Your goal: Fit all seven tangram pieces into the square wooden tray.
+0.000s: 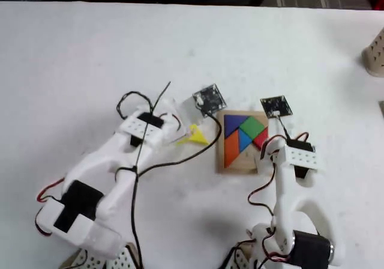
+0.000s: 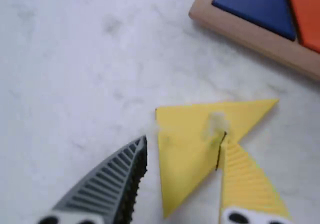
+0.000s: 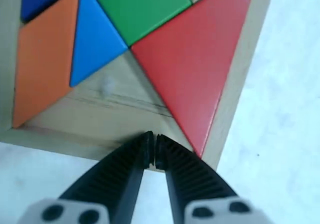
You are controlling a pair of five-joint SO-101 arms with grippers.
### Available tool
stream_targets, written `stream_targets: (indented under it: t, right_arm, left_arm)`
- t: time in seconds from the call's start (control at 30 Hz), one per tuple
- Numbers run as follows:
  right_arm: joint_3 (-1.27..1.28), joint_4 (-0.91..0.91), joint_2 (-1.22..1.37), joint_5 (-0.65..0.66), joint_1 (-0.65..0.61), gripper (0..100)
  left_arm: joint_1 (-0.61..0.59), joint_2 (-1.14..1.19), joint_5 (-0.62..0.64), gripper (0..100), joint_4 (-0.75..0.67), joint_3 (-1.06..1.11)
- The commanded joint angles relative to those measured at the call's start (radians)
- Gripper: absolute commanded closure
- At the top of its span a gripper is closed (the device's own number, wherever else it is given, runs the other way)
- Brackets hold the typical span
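Note:
The square wooden tray [image 1: 238,166] lies between the two arms, holding dark blue, orange, light blue, green [image 1: 253,126] and red [image 3: 200,64] pieces, with bare wood [image 3: 105,109] at its near side. A yellow triangle [image 2: 190,139] lies flat on the table just left of the tray [image 2: 250,34]. My left gripper [image 2: 182,139] is open and straddles part of the triangle: the grey finger [image 2: 120,179] stands beside its edge and the other finger [image 2: 245,179] sits over it. My right gripper [image 3: 152,145] is shut with nothing in it, its tips over the tray's near rim [image 3: 90,144].
Black cables [image 1: 138,161] trail across the white table by the left arm. A beige perforated object [image 1: 375,56] stands at the far right edge. Open table stretches behind the tray and to the left.

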Motion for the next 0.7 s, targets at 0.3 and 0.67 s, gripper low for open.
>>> stream_targets:
  t: [0.3, 0.67]
  right_arm:
    - [0.008, 0.010, -0.035, 0.034, -0.015, 98.2]
    - [0.011, 0.008, -0.035, 0.034, -0.024, 98.2]
  left_arm:
    - [-0.004, 0.012, -0.141, 73, -0.118, -0.032]
    - [-0.070, 0.097, 0.083, 73, -0.298, -0.041]
